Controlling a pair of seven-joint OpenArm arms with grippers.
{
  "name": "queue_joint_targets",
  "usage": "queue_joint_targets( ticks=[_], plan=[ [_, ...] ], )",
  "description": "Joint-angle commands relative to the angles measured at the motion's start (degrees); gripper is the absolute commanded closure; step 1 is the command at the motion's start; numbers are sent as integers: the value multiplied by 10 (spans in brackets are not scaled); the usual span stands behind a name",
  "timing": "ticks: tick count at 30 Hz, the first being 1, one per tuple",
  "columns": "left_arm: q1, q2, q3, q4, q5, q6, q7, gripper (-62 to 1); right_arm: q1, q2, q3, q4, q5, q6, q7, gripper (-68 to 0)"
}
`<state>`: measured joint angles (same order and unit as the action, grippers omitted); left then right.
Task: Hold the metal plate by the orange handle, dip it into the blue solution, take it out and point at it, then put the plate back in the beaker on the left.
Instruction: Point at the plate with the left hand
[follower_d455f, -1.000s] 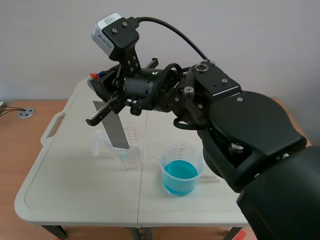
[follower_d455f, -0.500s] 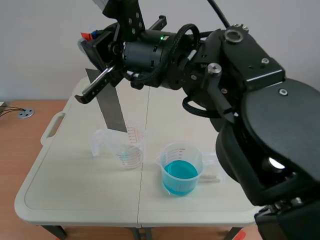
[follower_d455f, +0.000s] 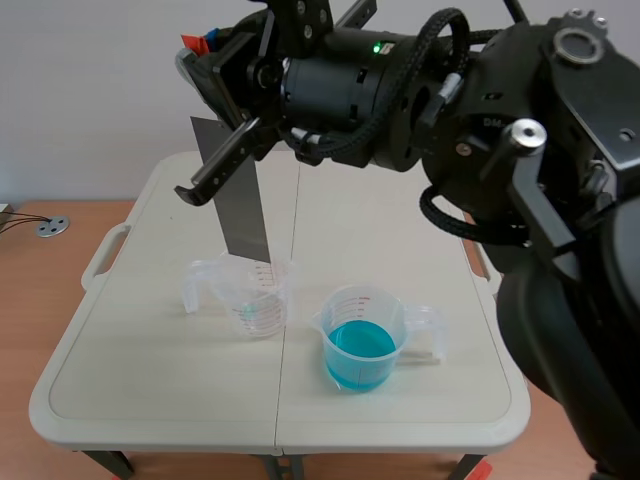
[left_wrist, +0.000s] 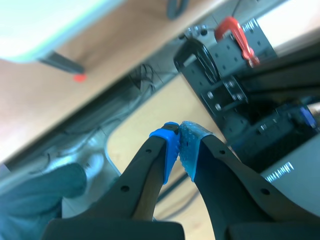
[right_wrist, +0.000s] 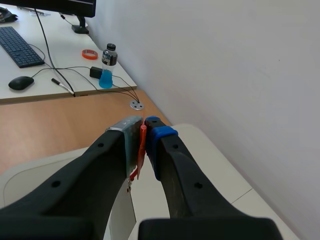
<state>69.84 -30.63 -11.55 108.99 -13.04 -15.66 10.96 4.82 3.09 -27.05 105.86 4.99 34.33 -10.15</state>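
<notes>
- Hanging from the right gripper (right_wrist: 144, 131), the flat grey metal plate (follower_d455f: 240, 200) is seen in the scene view high over the table, its lower edge just above the rim of the clear, empty plastic beaker (follower_d455f: 255, 295) on the left.
- The thin orange handle (right_wrist: 142, 150) is pinched between the right gripper's two pads, as the right wrist view shows; the plate itself is barely seen there.
- The left gripper (left_wrist: 177, 132) is pressed together on nothing and is aimed away from the table, so no part is played by it for now.
- The clear beaker of blue solution (follower_d455f: 362, 335) stands on the pale folding table (follower_d455f: 150, 380), near the empty beaker and on its right.
- The step in hand is judged to be the carry across to the blue solution, with the dip not yet made.
- The plate is best lifted fully clear of the empty beaker's rim before any sideways travel, so that the light beaker is not tipped.
- The plate should be kept hanging upright and centred over the blue liquid, then lowered straight down without the wall or spout being struck.
- A firm pinch on the handle is called for, since a slip would let the plate drop and splash the solution.
</notes>
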Motion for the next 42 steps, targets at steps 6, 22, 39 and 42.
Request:
queue_joint_targets(
  ticks=[6, 22, 39, 42],
  plan=[
    [-60, -2, -1, 5, -2, -3, -3, -16, -13, 51, 2, 36, 33, -8, 29, -13],
    [-222, -2, 1, 5, -9, -51, -3, -16, -80, 184, 71, 73, 153, -9, 102, -13],
    [-421, -2, 148, 4, -9, -118, 63, -16, -165, 286, 137, 102, 227, -9, 168, -13],
    [-458, -2, 191, 2, -9, -118, 91, -16, -169, 296, 137, 102, 227, -9, 178, -13]
  ],
)
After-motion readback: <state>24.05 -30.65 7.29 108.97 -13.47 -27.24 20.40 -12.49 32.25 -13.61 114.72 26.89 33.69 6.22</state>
